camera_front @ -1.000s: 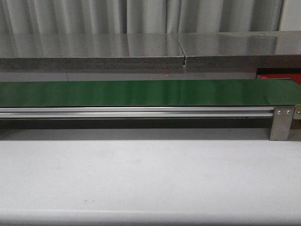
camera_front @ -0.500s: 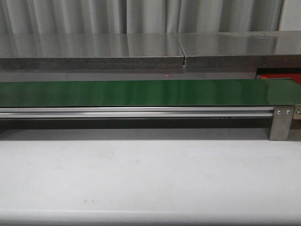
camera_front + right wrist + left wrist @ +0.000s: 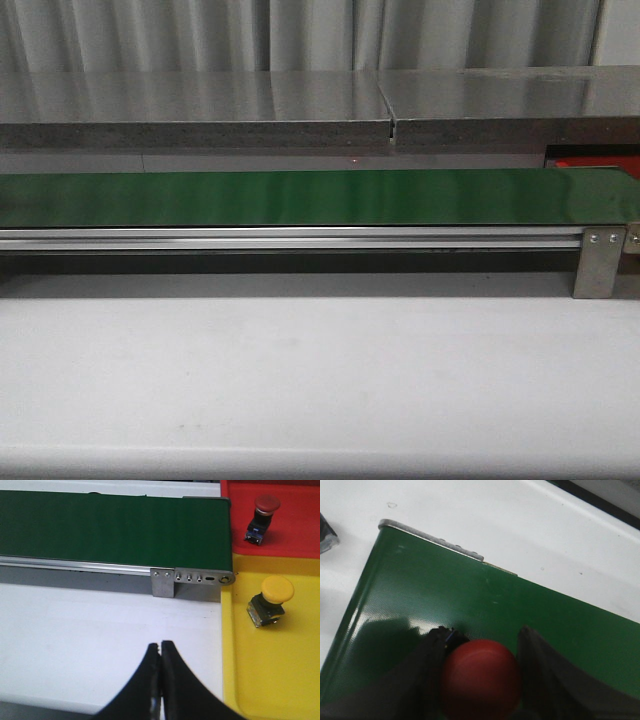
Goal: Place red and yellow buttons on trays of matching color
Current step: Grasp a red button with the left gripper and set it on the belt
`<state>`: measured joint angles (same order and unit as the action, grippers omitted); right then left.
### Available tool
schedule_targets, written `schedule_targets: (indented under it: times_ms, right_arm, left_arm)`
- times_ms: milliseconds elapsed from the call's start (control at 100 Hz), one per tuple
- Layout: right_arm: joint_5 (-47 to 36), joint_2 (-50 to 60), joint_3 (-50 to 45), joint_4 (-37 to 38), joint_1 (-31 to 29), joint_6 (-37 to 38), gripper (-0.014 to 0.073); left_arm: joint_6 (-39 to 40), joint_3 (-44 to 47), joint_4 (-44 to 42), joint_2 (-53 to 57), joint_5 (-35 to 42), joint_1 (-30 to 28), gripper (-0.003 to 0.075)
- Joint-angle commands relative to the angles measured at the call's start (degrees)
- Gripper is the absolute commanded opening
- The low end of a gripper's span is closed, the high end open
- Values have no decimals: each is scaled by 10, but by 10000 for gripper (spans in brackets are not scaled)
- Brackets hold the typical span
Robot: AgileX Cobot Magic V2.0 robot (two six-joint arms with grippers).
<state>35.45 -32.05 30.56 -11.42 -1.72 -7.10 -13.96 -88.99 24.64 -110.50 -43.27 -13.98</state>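
I'm clamping my left end effector [image 3: 482, 680] on a red button [image 3: 481, 677] over the green belt [image 3: 470, 600], right end effector [image 3: 160, 652] clenched empty above the surface [image 3: 100, 625], one button sitting on each tray: red tray [image 3: 300, 525], yellow tray [image 3: 270, 665]

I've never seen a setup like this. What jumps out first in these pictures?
The long green belt crossing the front view catches the eye first. In the left wrist view, a red button sits between the left gripper's fingers, right over that belt. At the belt's end lie a red tray and a yellow tray, each already holding one matching button, while the right gripper is shut on nothing.
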Motion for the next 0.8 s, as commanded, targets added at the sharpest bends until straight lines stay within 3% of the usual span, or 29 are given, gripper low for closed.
schedule_targets:
  times_ms: [0, 100, 240, 320, 790]
  right_arm:
    - [-37, 1, 14, -5, 0, -5, -67]
    - [-37, 1, 14, -5, 0, -5, -67]
    - [-37, 1, 14, -5, 0, -5, -67]
    - [-37, 1, 14, -5, 0, -5, -67]
    - [-37, 1, 14, -5, 0, -5, -67]
  left_arm:
    - [-1, -18, 14, 31, 13, 3, 81]
    - [-1, -18, 14, 31, 12, 3, 229]
    - [-1, -18, 19, 31, 11, 3, 511]
    - [-1, -19, 21, 31, 11, 3, 603]
    - [-14, -44, 23, 82, 1, 3, 622]
